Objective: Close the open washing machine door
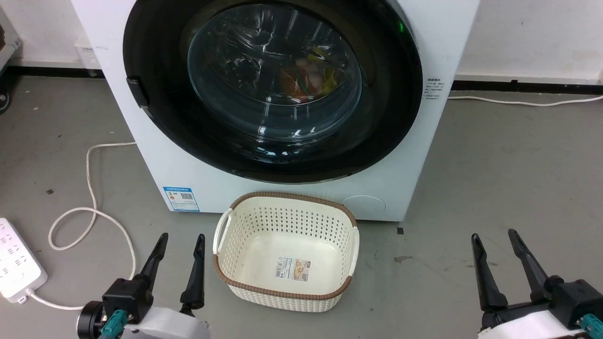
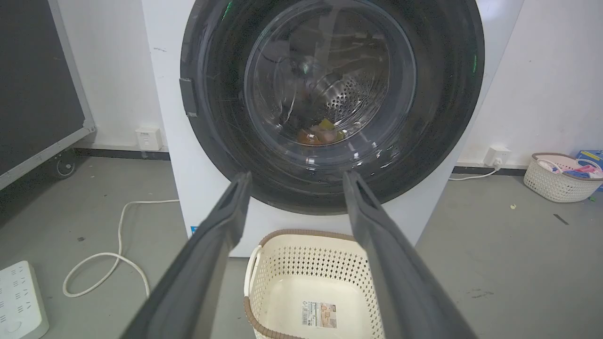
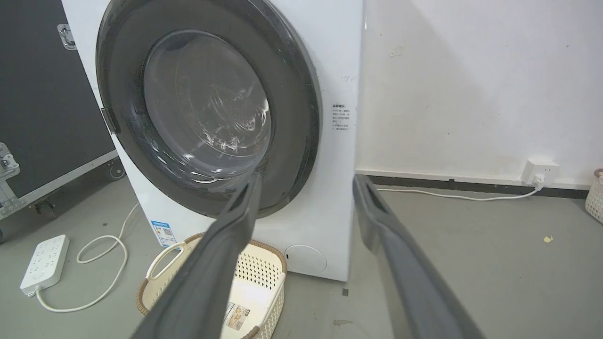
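Note:
The glossy black washing machine door (image 1: 155, 117) (image 2: 216, 117) (image 3: 292, 117) lies flat against the front of the white washing machine (image 1: 155, 174) (image 2: 188, 188) (image 3: 334, 197). Coloured laundry shows through its clear glass window (image 1: 273, 80). My left gripper (image 1: 183, 241) (image 2: 294, 181) hovers open at the lower left, left of the basket and well short of the door. Over bare floor at the lower right, my right gripper (image 1: 494, 236) (image 3: 306, 181) is open too, holding nothing.
A cream perforated basket (image 1: 221, 245) (image 2: 254, 282) (image 3: 160, 263) stands on the floor right before the washer. A white power strip (image 1: 14, 263) and its looping cable (image 1: 94, 212) lie at the left. Another cable (image 1: 518, 101) runs along the wall, and a second basket (image 2: 558, 181) sits far right.

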Tool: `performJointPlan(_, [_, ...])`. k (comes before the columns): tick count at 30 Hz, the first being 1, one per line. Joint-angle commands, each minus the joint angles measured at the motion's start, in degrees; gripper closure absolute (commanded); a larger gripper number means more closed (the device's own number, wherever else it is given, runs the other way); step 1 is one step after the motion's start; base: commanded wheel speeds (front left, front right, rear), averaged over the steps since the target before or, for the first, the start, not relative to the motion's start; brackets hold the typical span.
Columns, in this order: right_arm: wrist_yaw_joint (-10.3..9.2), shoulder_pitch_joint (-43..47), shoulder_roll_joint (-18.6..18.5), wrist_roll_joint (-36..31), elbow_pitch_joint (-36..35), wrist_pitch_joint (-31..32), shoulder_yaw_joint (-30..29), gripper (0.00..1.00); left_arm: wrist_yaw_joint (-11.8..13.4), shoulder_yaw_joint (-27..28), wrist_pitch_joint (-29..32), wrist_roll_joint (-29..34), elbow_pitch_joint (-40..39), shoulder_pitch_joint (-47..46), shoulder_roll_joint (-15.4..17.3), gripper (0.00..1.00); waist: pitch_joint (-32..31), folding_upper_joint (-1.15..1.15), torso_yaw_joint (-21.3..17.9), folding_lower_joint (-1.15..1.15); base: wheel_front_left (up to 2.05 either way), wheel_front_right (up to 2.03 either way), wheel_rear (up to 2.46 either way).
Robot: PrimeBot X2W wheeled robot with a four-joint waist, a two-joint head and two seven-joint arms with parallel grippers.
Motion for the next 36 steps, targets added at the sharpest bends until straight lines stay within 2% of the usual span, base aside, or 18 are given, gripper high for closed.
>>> performJointPlan(1, [-0.04,0.8,0.2,0.6,0.1,-0.2,0.0,0.0,0.0,-0.1,-0.2,-0.3,0.3,0.2,0.1,0.0,0.0,0.0,0.0,0.0,0.0,0.0,0.0])
performJointPlan(9, [-0.04,1.0,0.2,1.9,0.3,-0.2,0.3,0.0,-0.1,-0.2,-0.2,-0.9,0.6,0.0,0.2,0.0,-0.2,0.0,-0.1,0.0,0.0,0.0,0.0])
performJointPlan(10, [-0.04,1.1,0.2,1.8,0.5,-0.2,0.3,1.0,-0.1,-0.2,-0.2,-0.9,0.6,0.1,0.2,1.0,-0.3,0.0,-0.1,0.0,0.0,0.0,0.0])
performJointPlan(36, [-0.01,-0.1,0.0,0.2,-0.4,2.6,0.9,1.0,1.3,0.1,2.6,1.4,-1.1,0.3,-0.6,1.0,-0.3,0.0,0.2,0.0,0.0,0.0,0.0])
